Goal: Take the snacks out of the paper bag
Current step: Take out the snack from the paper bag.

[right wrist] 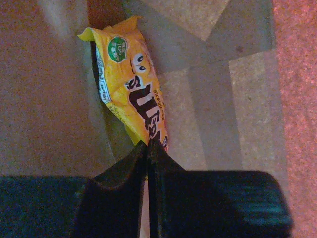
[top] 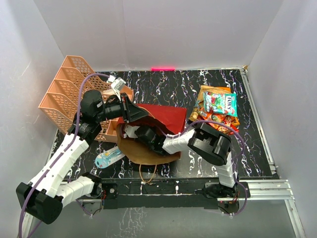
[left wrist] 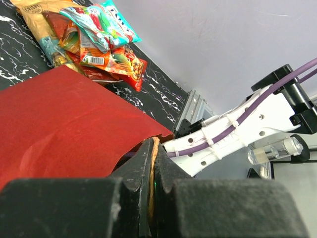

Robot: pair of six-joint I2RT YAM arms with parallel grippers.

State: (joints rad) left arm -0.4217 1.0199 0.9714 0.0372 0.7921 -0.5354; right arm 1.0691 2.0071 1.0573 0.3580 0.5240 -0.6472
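Left gripper [left wrist: 151, 171]: clenched on the paper bag [left wrist: 64, 119] handle; the thin paper may tear.
Right gripper [right wrist: 147, 148]: pinches only the near end of the yellow candy pack [right wrist: 130, 79]; it may slip.

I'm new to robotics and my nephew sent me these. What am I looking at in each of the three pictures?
Two robot arms stand at the near edge of a table. The overhead picture shows both; the other two come from cameras on their wrists. The left end effector pinches the handle of the paper bag. The right end effector, inside the bag, is shut on a yellow M&M's packet. On the table lie a pile of snacks, a basket organizer and a blue-white item.
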